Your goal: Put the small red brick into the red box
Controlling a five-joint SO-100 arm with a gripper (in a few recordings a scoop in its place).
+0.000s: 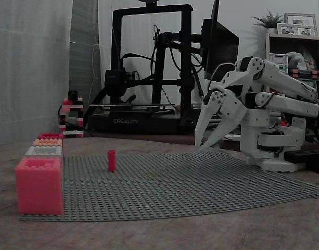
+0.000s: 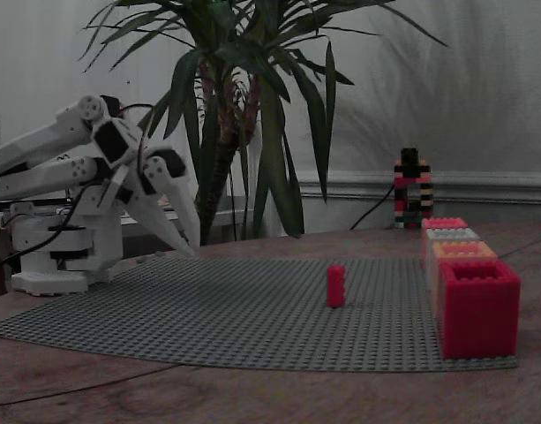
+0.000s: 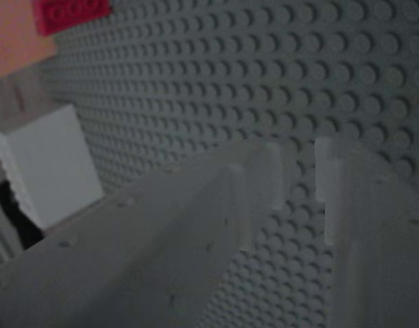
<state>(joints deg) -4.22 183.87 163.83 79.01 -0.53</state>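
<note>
On grey studded baseplate [image 1: 175,182]: small red upright plastic brick [image 1: 111,160] stands alone, left of centre in a fixed view, well apart from white two-finger gripper [image 1: 207,139]. Gripper empty, fingers slightly parted (narrow gap in wrist view). Deep red studded box [image 2: 478,306] near right end of box row. Step: approach pending. Next: reach to brick, widen, straddle it.

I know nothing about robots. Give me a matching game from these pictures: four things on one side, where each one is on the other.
Things:
1. small red brick
2. red box
3. tool
4. plant

Places:
a. behind the table, by the wall
b. at one end of the row of boxes
c. standing upright alone on the grey studded mat
d. hanging over the mat's edge, holding nothing

Pairs: 1-c, 2-b, 3-d, 4-a
</note>
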